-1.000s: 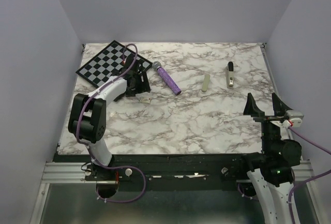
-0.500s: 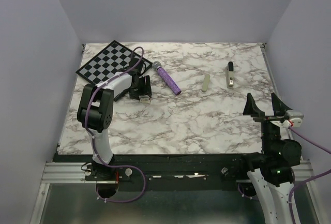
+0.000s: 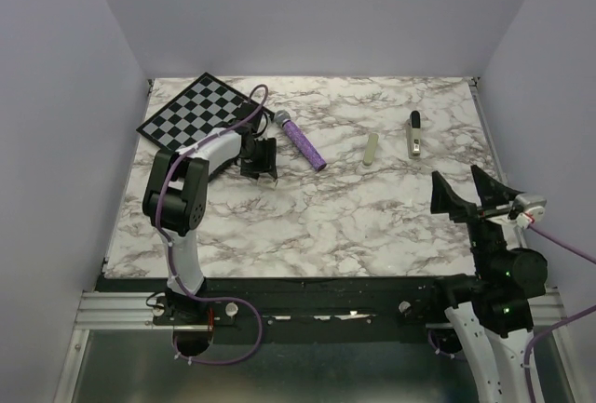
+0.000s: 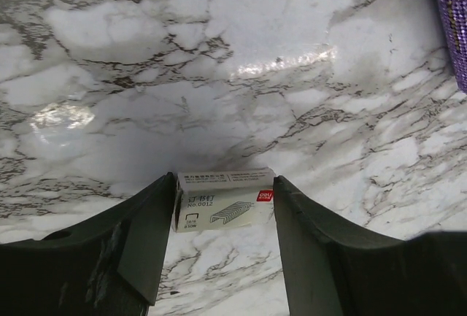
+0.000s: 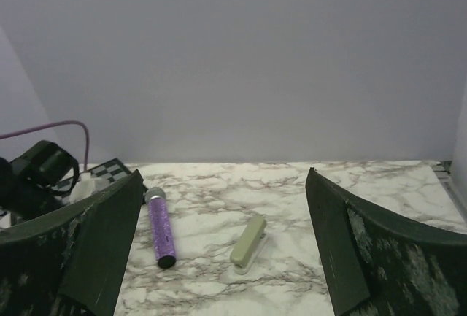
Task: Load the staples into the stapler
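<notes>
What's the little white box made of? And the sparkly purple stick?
The little box looks like matte cardboard: crisp folded edges, printed label. The purple stick seems plastic with a glittery finish, judging by its sparkle; hard to be sure.

— How was the light from above?
— Bright and even, falling from overhead. The table (image 3: 372, 208) was crisp corner to corner, with only a soft shadow beside the left arm (image 3: 209, 154).
— And the wrist views?
— On the left one, two white patches of glare lay on the marble, and the left pincer (image 4: 224, 179) was dark and slightly soft. On the right one, the right pincer (image 5: 224, 173) was blurred and mottled up close, while the far wall (image 5: 233, 53) looked flat and smooth.
</notes>
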Controlling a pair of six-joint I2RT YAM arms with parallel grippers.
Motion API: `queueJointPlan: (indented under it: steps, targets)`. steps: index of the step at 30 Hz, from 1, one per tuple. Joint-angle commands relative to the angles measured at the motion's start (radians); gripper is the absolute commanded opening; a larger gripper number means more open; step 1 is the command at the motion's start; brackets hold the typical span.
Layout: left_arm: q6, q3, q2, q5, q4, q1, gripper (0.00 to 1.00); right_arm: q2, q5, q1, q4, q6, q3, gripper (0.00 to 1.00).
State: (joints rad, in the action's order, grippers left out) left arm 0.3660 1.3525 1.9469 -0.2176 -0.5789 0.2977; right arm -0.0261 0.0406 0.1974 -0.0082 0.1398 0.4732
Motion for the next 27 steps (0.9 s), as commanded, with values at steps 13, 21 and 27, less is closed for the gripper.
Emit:
queueJointPlan:
  steps: [13,21,27]
  targets:
    - [0.083,-0.138,-0.071,-0.103,0.069,0.126,0.64,-0.529,-0.596,0.005,-0.046,0.244,0.024,1.0]
    - [0.149,-0.213,-0.115,-0.094,0.175,0.158,0.64,-0.868,-0.751,0.01,0.272,0.351,-0.082,1.0]
    - [0.223,-0.286,-0.163,-0.052,0.275,0.156,0.64,-1.081,-0.707,0.068,0.372,0.408,-0.042,1.0]
